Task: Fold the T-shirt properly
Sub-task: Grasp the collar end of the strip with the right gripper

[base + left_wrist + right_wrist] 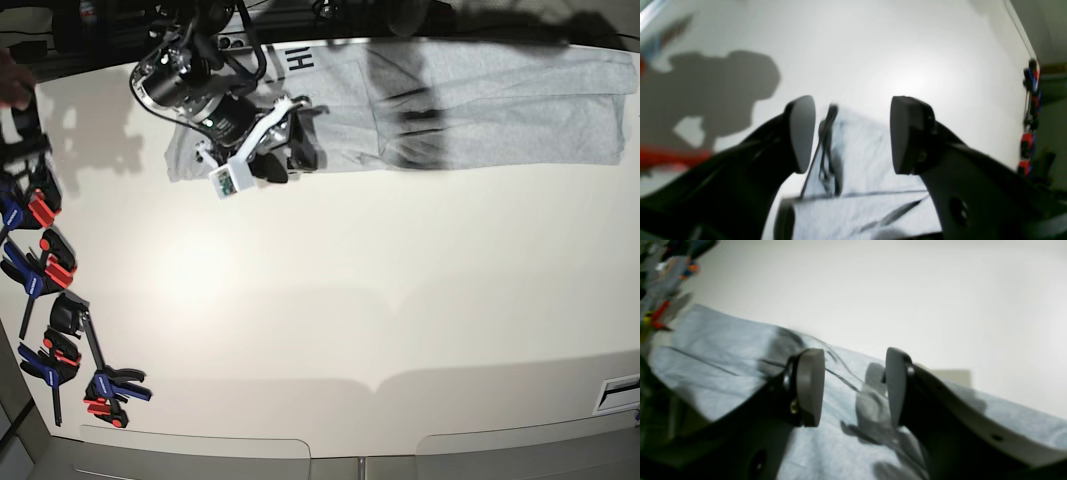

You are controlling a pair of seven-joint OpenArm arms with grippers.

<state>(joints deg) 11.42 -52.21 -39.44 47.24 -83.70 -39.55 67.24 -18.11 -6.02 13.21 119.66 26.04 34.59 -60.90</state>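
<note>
White table point(330, 330) carried the T-shirt point(500, 100) across the frame's top; right gripper point(283, 148) hovered released over its left end, left gripper point(853, 133) likewise spread above cloth.

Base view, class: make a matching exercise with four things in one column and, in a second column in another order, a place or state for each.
Things:
1. light heather-grey cotton T-shirt
2. red and blue spring clamps
3. right gripper
4. white table

Places or states:
A. in a row down the left side of the view
B. jaws apart, holding nothing, over one end of the cloth
C. the flat surface under everything else
D. laid out lengthwise along the top of the view

Pairs: 1-D, 2-A, 3-B, 4-C
</note>
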